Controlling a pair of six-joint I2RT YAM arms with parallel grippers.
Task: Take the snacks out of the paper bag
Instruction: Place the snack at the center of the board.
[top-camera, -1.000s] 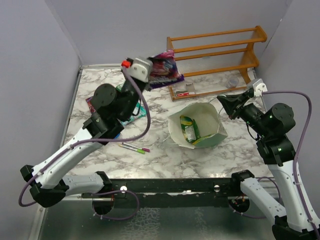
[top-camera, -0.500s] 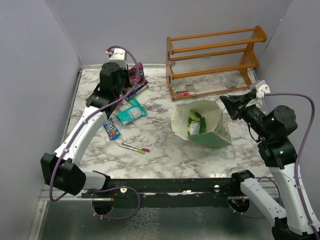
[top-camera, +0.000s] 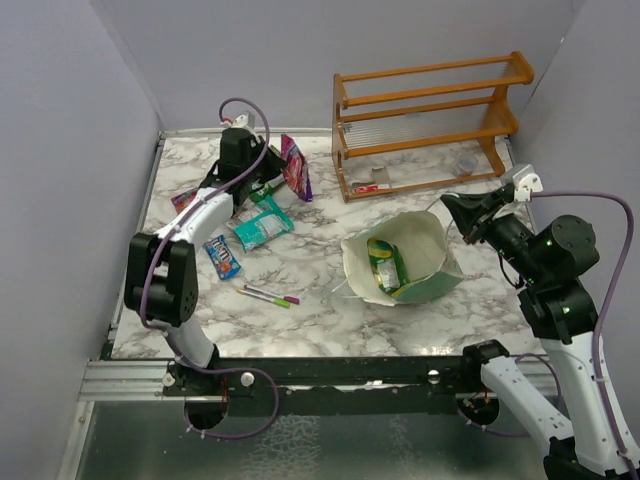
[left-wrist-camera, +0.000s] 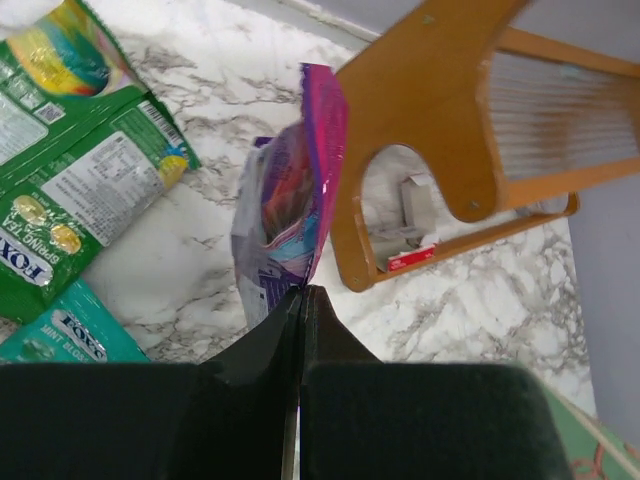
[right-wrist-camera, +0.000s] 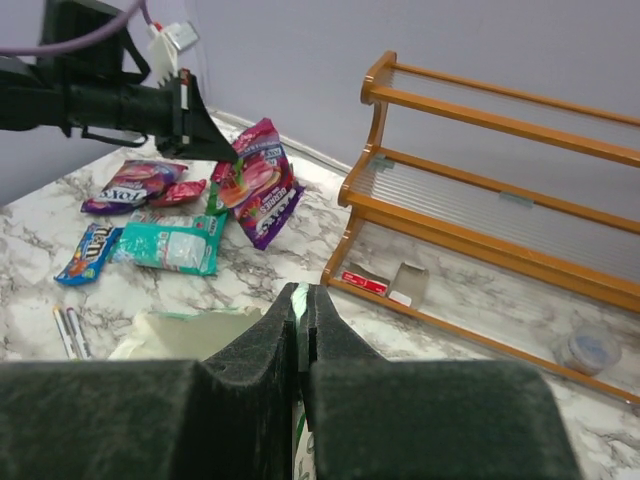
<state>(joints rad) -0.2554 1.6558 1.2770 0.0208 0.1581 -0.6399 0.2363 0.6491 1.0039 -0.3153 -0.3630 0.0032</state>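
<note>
The left pincer (left-wrist-camera: 302, 298) pinches the purple packet (left-wrist-camera: 290, 190) at 11 o'clock on the bench (top-camera: 300, 250), the packet standing on edge with its long axis running roughly 12 to 6. The right pincer (right-wrist-camera: 302, 296) grips the handle of the paper bag (top-camera: 418, 245) at 4 o'clock, its mouth gaping upward.

The top camera hangs high at the near edge, looking steeply down on the whole marble table (top-camera: 312, 250) and orange rack (top-camera: 432, 70). The left wrist camera sits close behind the purple packet (left-wrist-camera: 290, 210), facing the rack's end. The right wrist camera, over the paper bag (right-wrist-camera: 190, 330) rim, looks from farther off. All three views share rack and packet.
</note>
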